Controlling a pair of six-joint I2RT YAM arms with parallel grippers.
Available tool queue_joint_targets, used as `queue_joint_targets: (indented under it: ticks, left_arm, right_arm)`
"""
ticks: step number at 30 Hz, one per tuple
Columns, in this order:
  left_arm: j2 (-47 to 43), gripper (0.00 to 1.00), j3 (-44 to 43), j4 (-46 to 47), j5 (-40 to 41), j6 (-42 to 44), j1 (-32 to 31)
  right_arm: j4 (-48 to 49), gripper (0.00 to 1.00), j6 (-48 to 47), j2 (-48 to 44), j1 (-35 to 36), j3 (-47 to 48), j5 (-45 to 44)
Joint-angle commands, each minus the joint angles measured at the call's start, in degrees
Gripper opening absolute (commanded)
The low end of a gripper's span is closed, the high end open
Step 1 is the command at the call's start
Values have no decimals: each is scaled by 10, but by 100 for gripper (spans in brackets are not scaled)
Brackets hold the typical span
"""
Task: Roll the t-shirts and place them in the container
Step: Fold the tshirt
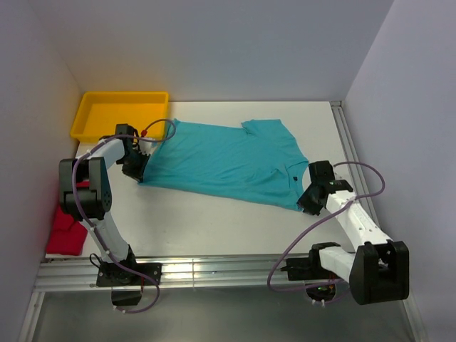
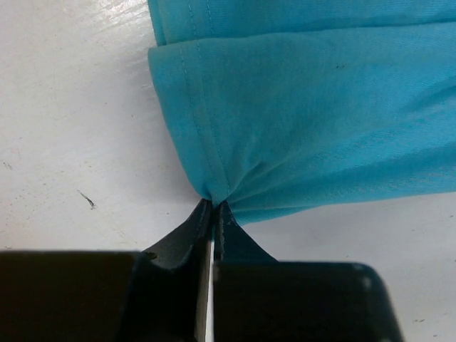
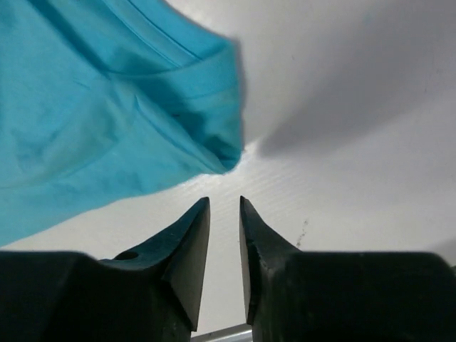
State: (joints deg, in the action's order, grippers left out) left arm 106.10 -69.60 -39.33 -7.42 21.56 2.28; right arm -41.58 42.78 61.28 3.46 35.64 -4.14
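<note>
One t-shirt point(image 2: 299, 107) in closed left gripper point(image 2: 213, 208)

No text, brand, number or sign can be read in any of the three views. The only label-like mark is a small dark tag point(image 1: 295, 177) on the teal t-shirt point(image 1: 228, 160), right of centre in the top view, and it is too small to show any lettering.

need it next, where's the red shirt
Top view: the red fabric t-shirt lies at the table's left edge, beside the left arm, below the yellow plastic tray.
</note>
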Motion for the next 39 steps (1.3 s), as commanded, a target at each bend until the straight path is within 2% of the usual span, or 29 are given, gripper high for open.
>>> queue_joint_targets:
  ticks: [1, 3, 6, 7, 10, 13, 20, 24, 28, 33, 39]
  left_arm:
    - [-4, 7, 16, -51, 15, 16, 0]
    - [-1, 9, 17, -52, 12, 21, 0]
    - [-2, 24, 16, -54, 7, 24, 0]
    - [-4, 33, 14, -53, 4, 25, 2]
    - [-11, 44, -12, -60, -15, 22, 4]
    - [-16, 48, -63, -73, -37, 12, 12]
    - [-20, 50, -192, -120, -77, -7, 18]
    - [-21, 50, -257, -112, -104, -23, -3]
    - [-9, 50, -293, -70, -132, -65, -92]
    - [39, 50, -328, 70, -148, -127, -224]
    - [152, 52, -394, 166, -177, -182, -305]
  right_arm:
    - [-24, 32, 12, 1, -3, -6, 6]
    - [-20, 39, 15, -9, -4, -7, -2]
    - [-26, 41, 13, -24, -3, 14, -18]
    - [-20, 41, 8, -27, -4, 24, -15]
    - [16, 42, -39, 14, -2, 101, 1]
    - [24, 42, -66, 86, 6, 156, -18]
    - [53, 39, -111, 231, 11, 283, -22]
    - [89, 37, -120, 285, 14, 296, 10]
    - [108, 37, -112, 326, 25, 305, 13]
    - [123, 36, -108, 349, 29, 314, 3]
    - [149, 36, -110, 368, 30, 316, 4]
